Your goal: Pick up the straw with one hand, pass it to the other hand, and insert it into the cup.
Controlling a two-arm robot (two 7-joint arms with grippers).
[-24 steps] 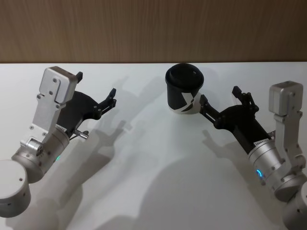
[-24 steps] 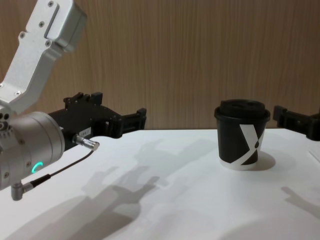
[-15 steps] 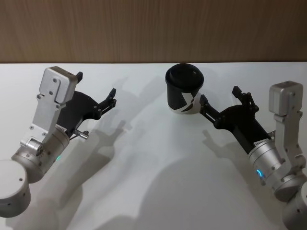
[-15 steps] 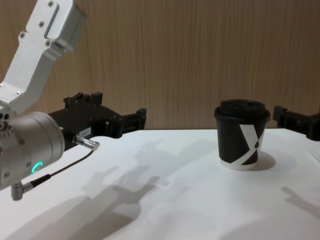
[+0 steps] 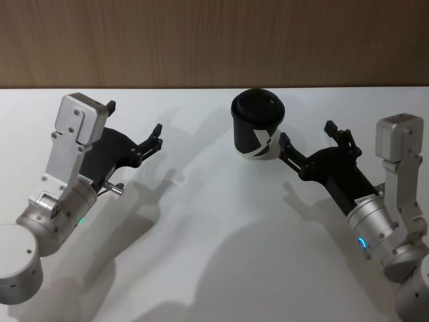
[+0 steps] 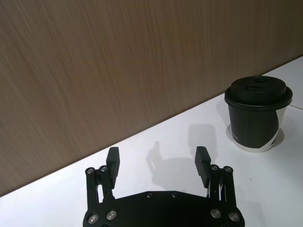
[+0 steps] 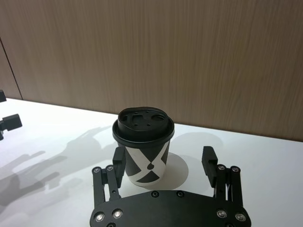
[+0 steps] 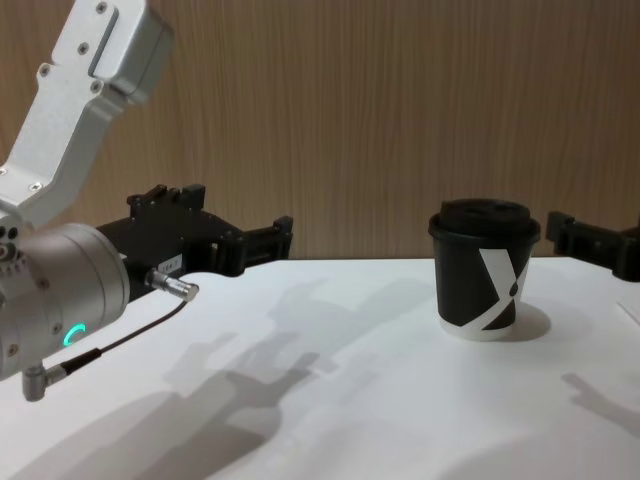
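I see the cup (image 5: 258, 125) upright on the white table (image 5: 214, 235), lid (image 7: 143, 124) on, towards the far edge by the wood wall (image 5: 201, 40). My right gripper (image 5: 306, 133) hangs just beside it on the right, fingers spread apart and holding nothing. From the right wrist camera the cup stands just ahead of the fingers, nearer one of them; I cannot tell whether it touches. My left gripper (image 5: 134, 119) hovers well apart from the cup on the left, fingers apart and empty.
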